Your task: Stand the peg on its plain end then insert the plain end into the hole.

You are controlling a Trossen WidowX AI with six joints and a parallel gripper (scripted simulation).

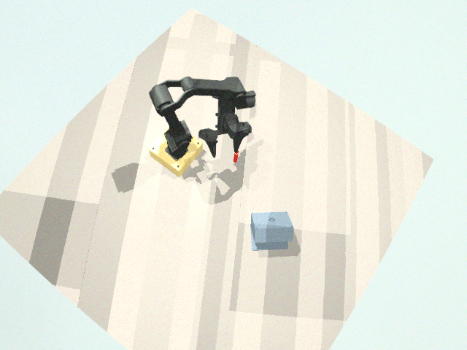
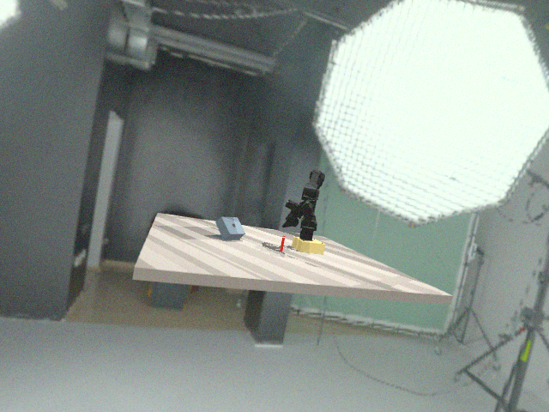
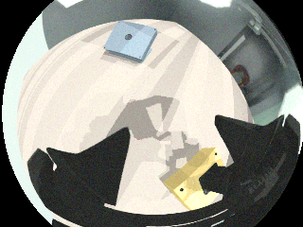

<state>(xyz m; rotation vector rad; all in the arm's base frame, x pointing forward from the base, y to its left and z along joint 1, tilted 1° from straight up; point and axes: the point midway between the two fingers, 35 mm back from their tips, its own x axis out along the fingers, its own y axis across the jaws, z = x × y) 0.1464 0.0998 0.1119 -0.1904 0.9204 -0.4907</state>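
Note:
The red peg [image 1: 235, 157] [image 2: 282, 245] stands upright on the table [image 1: 169, 233] [image 2: 213, 271]. Its white band shows faintly near the top in the top view. The peg is not visible in the wrist view. My gripper [image 1: 225, 154] [image 3: 174, 126] is open and empty, its fingers wide apart above the table. In the top view one fingertip overlaps the peg's top; in the exterior view the gripper is above the peg and to its right, apart from it. The blue sloped panel [image 1: 265, 232] [image 2: 226, 230] [image 3: 142, 47] has one round hole [image 1: 271, 219] [image 2: 233, 225] [image 3: 128, 37] in its face.
The yellow robot base [image 1: 179, 167] [image 2: 309, 246] [image 3: 182, 182] is close to the peg, on the side away from the panel. The panel stands apart from both. Arm shadows fall on the table around the peg.

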